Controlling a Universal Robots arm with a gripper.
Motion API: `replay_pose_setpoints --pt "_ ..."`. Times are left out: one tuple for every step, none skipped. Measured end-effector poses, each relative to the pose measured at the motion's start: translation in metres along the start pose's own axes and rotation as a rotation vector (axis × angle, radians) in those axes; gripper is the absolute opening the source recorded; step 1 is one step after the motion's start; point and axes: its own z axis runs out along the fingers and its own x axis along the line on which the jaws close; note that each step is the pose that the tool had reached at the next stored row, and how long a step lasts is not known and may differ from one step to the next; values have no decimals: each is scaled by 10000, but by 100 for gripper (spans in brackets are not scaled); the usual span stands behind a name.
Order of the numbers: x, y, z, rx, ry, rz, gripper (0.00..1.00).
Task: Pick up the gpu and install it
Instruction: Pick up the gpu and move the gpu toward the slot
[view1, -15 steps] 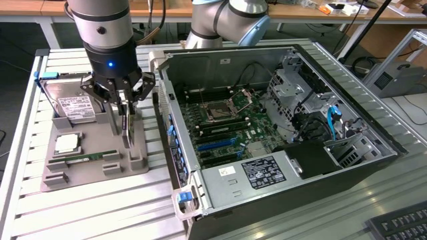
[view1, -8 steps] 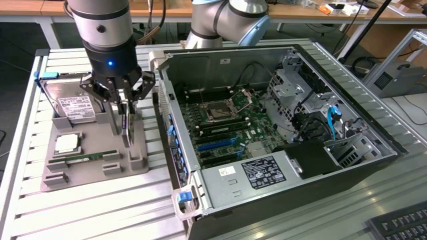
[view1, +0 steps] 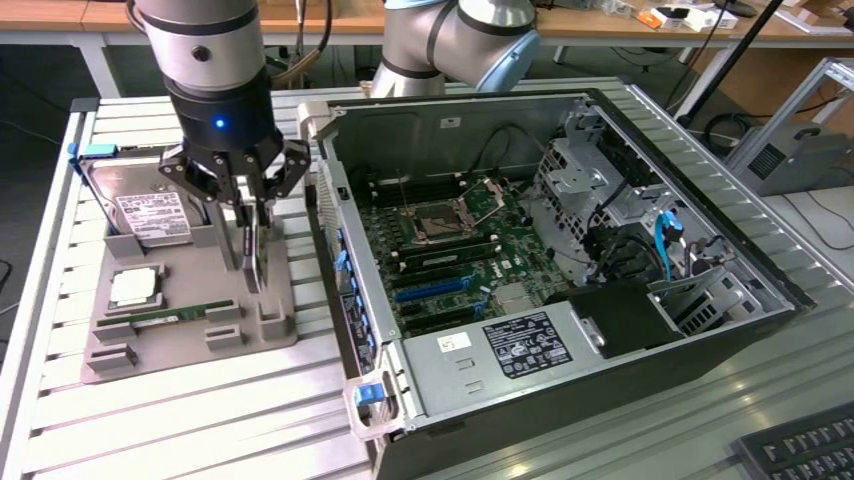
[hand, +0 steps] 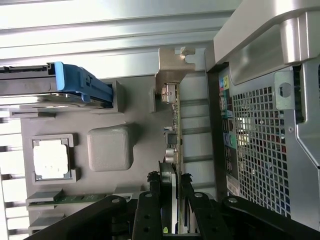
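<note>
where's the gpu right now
On the exterior view's left, the gpu hangs on edge above the grey holder, held by the gripper between its fingers, just beside the open computer case.

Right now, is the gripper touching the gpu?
Touching. The wrist view shows the gripper closed against both faces of the gpu, no gap visible; the card hangs edge-on above the grey holder.

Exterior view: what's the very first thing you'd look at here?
The big open computer case on the exterior view's right grabs the eye, with its green motherboard laid bare. Next comes the robot's tool, pinching the thin gpu, which hangs on edge above the grey tray beside the case, on the exterior view's left.
</note>
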Motion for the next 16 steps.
replay_pose_setpoints --pt "0 0 -4 -3 0 0 26" --pt "0 0 -8 -5 0 0 26" --pt "0 0 -12 -8 0 0 26" --pt "-1 1 -19 -11 0 0 26" --pt "-1 1 -23 -13 1 0 26" --pt "-1 1 -27 -16 1 1 26" --pt "-1 1 -33 -19 1 0 26" --pt "-1 1 -38 -22 1 1 26" --pt "-1 1 -42 -24 2 0 26" --pt "-1 2 -46 -27 1 1 26" --pt "-1 2 -51 -30 2 1 26" --pt "-1 2 -55 -31 2 1 26" --pt "-2 2 -60 -33 3 1 26" --pt "-2 2 -65 -37 2 1 26" --pt "-2 3 -74 -39 4 1 26" --pt "-2 3 -80 -40 4 1 26"
